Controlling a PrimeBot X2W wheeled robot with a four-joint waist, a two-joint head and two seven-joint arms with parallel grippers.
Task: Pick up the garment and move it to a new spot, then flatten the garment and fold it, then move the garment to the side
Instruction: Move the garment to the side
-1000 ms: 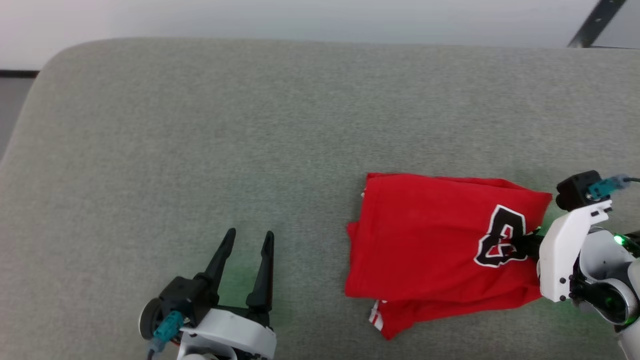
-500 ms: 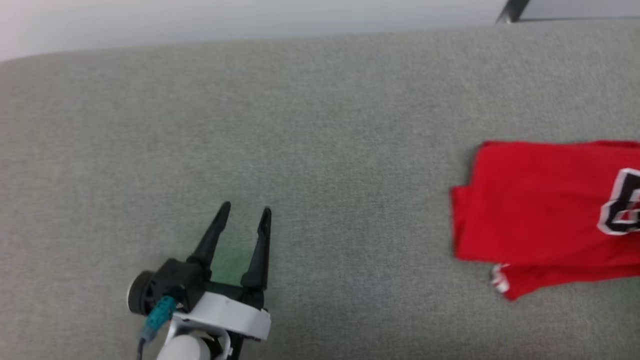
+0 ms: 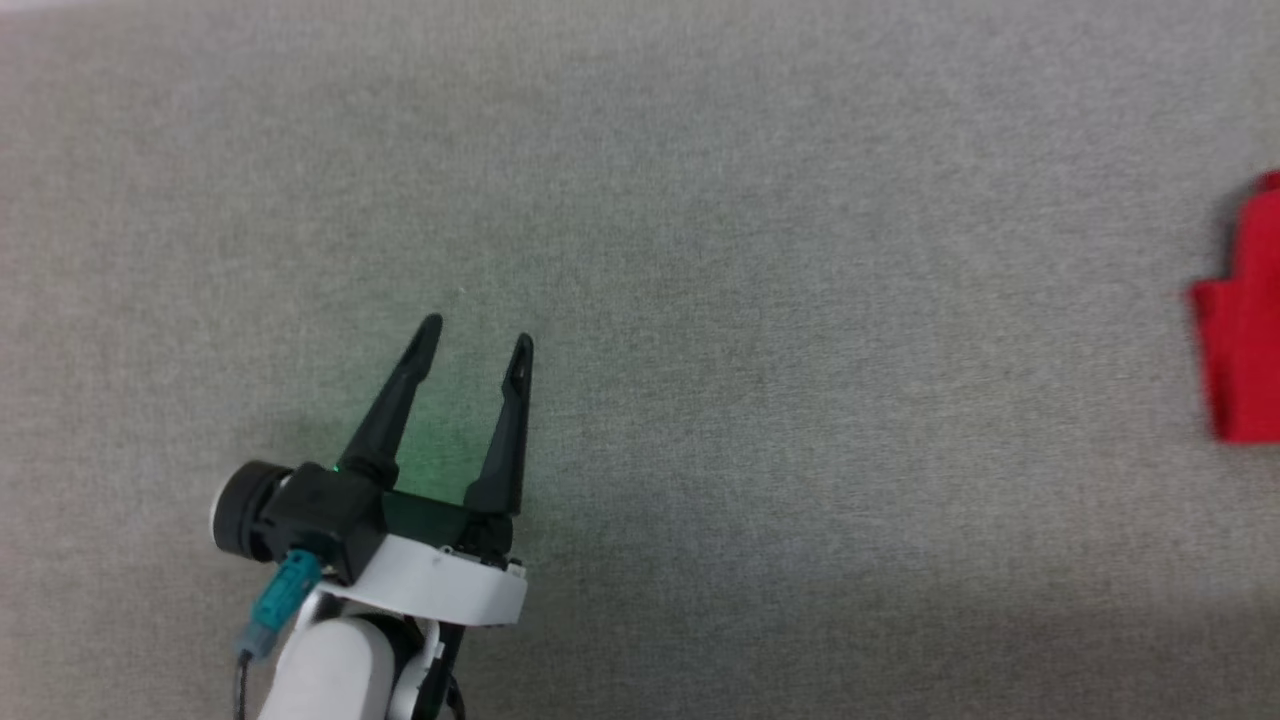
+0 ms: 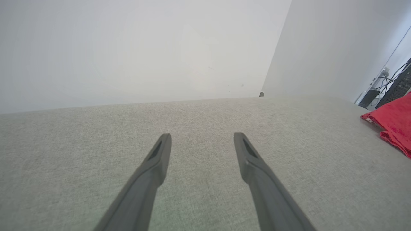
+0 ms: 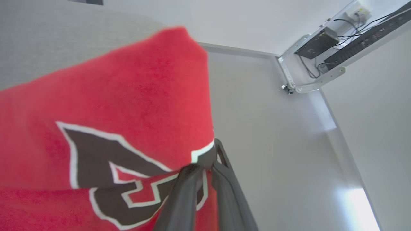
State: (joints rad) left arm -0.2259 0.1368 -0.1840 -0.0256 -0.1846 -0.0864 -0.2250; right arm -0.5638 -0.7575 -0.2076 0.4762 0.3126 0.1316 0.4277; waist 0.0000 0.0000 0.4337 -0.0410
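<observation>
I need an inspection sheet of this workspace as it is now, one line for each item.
Surface: grey fabric surface, flat.
Job's things: red garment with black white-outlined lettering, layered edge, at the right edge of the head view.
Clutter: nothing seen.
Grippers: left gripper open, holding nothing, over the surface; right gripper shut on the garment at the lettering.
Cables: teal plug and dark cable at the left wrist; wall cables in the right wrist view.
Surroundings: white wall, metal bracket with a black box.
</observation>
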